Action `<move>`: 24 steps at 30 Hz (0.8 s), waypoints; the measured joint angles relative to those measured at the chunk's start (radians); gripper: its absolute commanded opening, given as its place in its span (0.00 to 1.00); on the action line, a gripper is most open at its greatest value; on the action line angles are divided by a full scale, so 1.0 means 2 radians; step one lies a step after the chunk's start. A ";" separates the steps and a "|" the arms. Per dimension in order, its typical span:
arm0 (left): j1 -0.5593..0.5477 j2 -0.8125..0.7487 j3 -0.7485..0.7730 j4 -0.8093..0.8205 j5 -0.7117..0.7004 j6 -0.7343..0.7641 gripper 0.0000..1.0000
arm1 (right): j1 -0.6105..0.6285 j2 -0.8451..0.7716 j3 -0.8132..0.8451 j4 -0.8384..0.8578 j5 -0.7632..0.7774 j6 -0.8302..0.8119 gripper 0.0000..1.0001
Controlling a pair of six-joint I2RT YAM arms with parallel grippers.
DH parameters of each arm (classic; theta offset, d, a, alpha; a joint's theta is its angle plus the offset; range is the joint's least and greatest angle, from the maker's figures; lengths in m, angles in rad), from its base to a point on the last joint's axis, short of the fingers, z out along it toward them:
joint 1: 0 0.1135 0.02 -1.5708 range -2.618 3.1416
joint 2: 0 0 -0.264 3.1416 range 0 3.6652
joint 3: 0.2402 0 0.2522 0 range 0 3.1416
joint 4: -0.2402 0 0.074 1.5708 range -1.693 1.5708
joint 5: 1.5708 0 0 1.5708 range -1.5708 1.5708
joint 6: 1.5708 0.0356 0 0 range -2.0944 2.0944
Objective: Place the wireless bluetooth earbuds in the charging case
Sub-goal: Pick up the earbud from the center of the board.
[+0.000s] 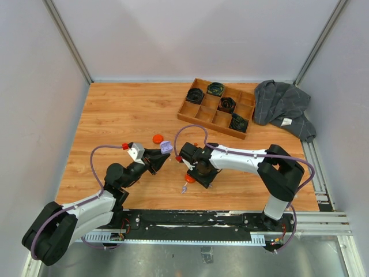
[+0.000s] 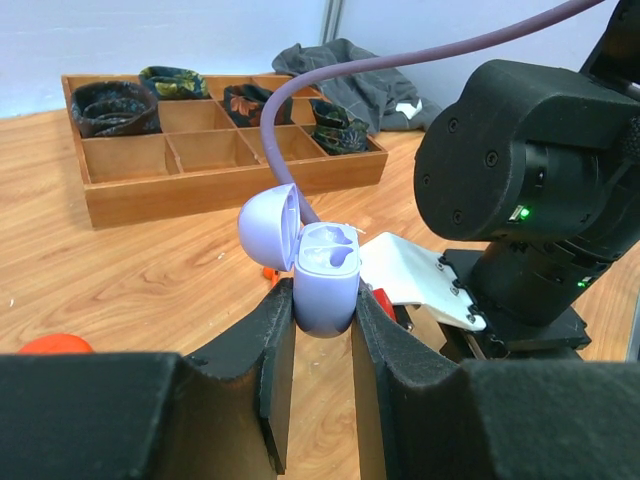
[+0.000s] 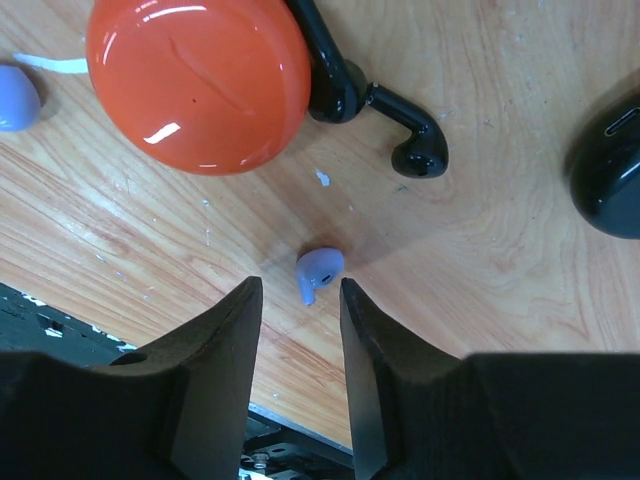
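Observation:
My left gripper (image 2: 322,318) is shut on the body of an open lilac charging case (image 2: 325,285), lid (image 2: 268,228) flipped back, and holds it above the table; the top view shows that case (image 1: 166,146). My right gripper (image 3: 300,287) points straight down at the table, open. A lilac earbud (image 3: 318,271) lies on the wood just beyond its tips, touching neither finger. Another lilac earbud (image 3: 15,97) lies at the left edge. A black earbud (image 3: 412,135) lies past an orange round case (image 3: 198,80). In the top view the right gripper (image 1: 200,175) sits beside the orange case (image 1: 188,178).
A black case (image 3: 612,172) lies at the right edge of the right wrist view. A wooden divided tray (image 1: 192,109) with rolled dark patterned cloths stands at the back right, and a grey cloth (image 1: 283,107) lies beyond it. An orange piece (image 1: 157,138) lies mid-table.

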 measured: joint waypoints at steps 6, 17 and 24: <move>0.000 0.000 0.000 -0.001 0.000 0.000 0.00 | -0.004 0.008 0.000 0.011 -0.004 0.000 0.34; 0.000 0.000 0.000 -0.001 0.002 0.000 0.00 | -0.009 0.016 0.001 0.013 -0.007 -0.002 0.21; 0.000 0.000 0.000 0.001 0.010 0.000 0.00 | -0.009 0.010 0.001 0.015 -0.004 -0.002 0.18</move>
